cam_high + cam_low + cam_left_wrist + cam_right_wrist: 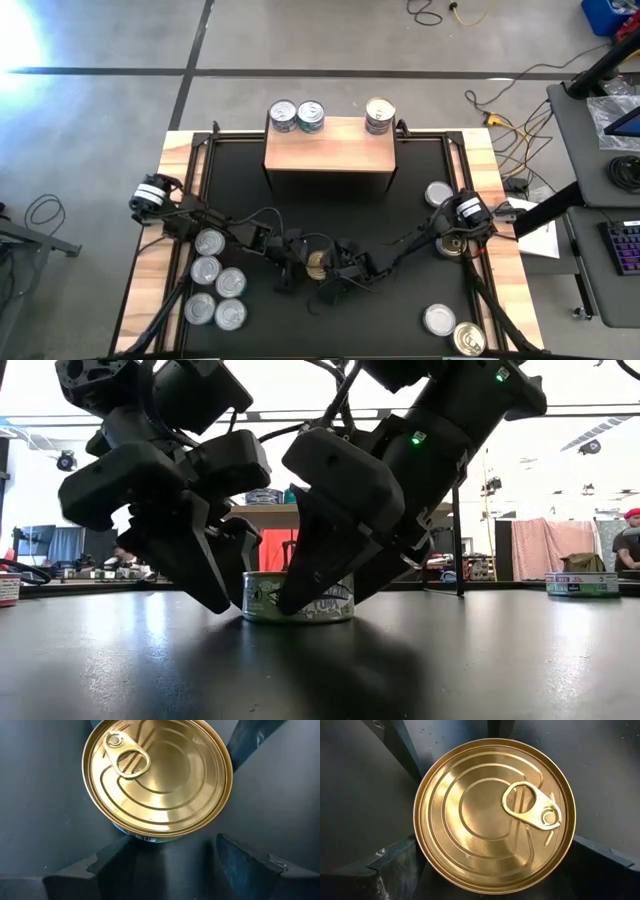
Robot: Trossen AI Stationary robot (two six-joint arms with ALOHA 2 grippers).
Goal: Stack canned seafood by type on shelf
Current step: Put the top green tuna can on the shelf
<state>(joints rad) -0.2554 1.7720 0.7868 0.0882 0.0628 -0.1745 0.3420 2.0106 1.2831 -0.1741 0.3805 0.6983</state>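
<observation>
From above, both arms meet near the middle of the black-matted tabletop (420, 190), toward its front edge, crowding one gold-topped round tin (316, 264). The left hand (297, 262) and right hand (338, 266) sit on either side of it. Along the back edge stands the low light-wood shelf with black legs (330, 150), carrying two silver-topped tins (297, 116) at its left end and a stack of gold-topped tins (379, 115) at its right end. Five silver-topped tins (216, 290) cluster by the left front corner; more tins (440, 194) lie along the right edge.

Down at table level, the tin (325, 603) rests flat on the mat, blue-green label showing, dark fingers (310, 565) leaning in from both sides.

Left wrist view: the gold lid with its pull ring (157, 777) fills the frame, that hand's fingers (250, 857) spread apart, gripping nothing.

Right wrist view: same gold lid (495, 815) directly below, fingers (395, 867) wide apart around the tin, not clamped.
</observation>
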